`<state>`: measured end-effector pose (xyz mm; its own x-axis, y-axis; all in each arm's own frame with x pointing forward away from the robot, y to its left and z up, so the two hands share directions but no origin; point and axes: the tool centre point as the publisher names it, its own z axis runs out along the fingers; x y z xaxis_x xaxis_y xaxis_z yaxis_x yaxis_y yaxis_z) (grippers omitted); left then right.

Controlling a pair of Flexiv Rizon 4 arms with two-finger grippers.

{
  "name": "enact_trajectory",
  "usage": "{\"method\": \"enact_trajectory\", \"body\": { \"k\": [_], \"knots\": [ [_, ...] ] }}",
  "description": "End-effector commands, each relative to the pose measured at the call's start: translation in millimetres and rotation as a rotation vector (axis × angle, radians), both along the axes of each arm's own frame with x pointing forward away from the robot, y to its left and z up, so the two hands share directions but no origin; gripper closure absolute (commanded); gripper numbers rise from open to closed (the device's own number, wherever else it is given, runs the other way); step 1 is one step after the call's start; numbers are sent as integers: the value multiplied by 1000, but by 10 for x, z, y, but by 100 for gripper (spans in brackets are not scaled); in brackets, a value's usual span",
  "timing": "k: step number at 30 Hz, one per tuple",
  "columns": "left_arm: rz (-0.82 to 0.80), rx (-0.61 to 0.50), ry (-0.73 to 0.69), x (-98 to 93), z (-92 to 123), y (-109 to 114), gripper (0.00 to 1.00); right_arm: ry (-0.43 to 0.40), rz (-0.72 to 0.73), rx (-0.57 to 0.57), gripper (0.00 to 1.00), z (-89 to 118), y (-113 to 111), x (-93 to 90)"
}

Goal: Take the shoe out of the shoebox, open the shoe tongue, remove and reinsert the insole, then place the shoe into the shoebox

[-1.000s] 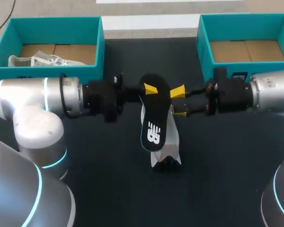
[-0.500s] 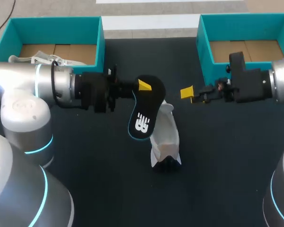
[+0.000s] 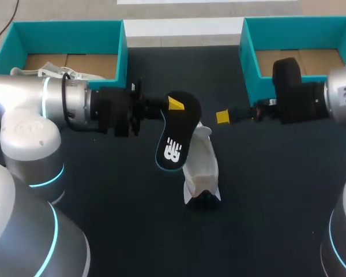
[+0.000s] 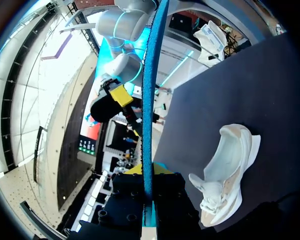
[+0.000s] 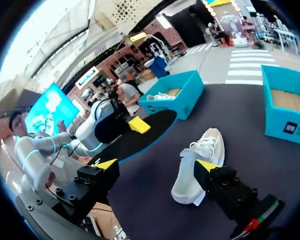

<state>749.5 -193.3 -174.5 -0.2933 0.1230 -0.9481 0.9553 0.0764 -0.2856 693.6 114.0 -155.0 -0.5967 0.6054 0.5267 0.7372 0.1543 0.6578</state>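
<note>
**Right pincer off the insole; left pincer carries it alone**

Since a second ago the right pincer (image 5: 157, 165) has let go of the insole (image 3: 176, 135) and drawn back toward its own side. Its fingers now stand apart with nothing between them. Over the same span the insole has swung off the shoe (image 3: 200, 170) to that shoe's left.

Insole: thin and flat, black with a blue edge and a white mark on the upward face. The left pincer (image 3: 172, 108) is clamped on its far end. The long axis slopes from there toward the robot and slightly left, with the free end just beside the shoe; contact cannot be told. The left wrist view shows it edge-on, a narrow blue line rising from between the fingers.

Shoe: white and laced, at mid-counter, long axis running near-to-far. The toe end cannot be told from above.

Surroundings: dark matt counter (image 3: 277, 219). Two teal boxes with brown card floors stand at the far edge. The left shoebox (image 3: 69, 24) holds a second shoe (image 3: 46, 74), also white. The right shoebox (image 3: 300, 21) stands behind the right arm.
</note>
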Motion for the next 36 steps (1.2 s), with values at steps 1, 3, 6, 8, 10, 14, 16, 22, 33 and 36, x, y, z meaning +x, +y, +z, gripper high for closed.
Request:
{"method": "enact_trajectory", "body": {
  "k": [1, 3, 6, 8, 10, 14, 16, 22, 33, 36],
  "knots": [
    [0, 1, -1, 2, -3, -10, 100, -411, 378, -243, 0, 1, -26, 8],
    [0, 1, -1, 2, -3, -10, 100, -382, 396, -240, 0, -30, -78, 26],
    [0, 1, -1, 2, -3, -10, 100, -382, 396, -240, 0, -30, -78, 26],
    [0, 1, -1, 2, -3, -10, 100, -382, 396, -240, 0, -30, -78, 26],
    [0, 1, -1, 2, -3, -10, 100, -382, 396, -240, 0, -30, -78, 26],
    [0, 1, -1, 2, -3, -10, 100, -382, 396, -240, 0, -30, -78, 26],
    [-4, -10, 65, -28, -7, 12, 100, -454, 369, -248, 0, -51, -93, 43],
    [-28, -46, 239, -174, 8, 140, 100, -608, 407, -386, 0, -184, -122, 135],
    [-42, -102, 408, -424, -118, 223, 100, -667, 576, -471, 0, -571, -42, 135],
    [-31, -120, 461, -489, -192, 219, 100, -588, 567, -559, 0, -697, -65, 134]
  ]
}}
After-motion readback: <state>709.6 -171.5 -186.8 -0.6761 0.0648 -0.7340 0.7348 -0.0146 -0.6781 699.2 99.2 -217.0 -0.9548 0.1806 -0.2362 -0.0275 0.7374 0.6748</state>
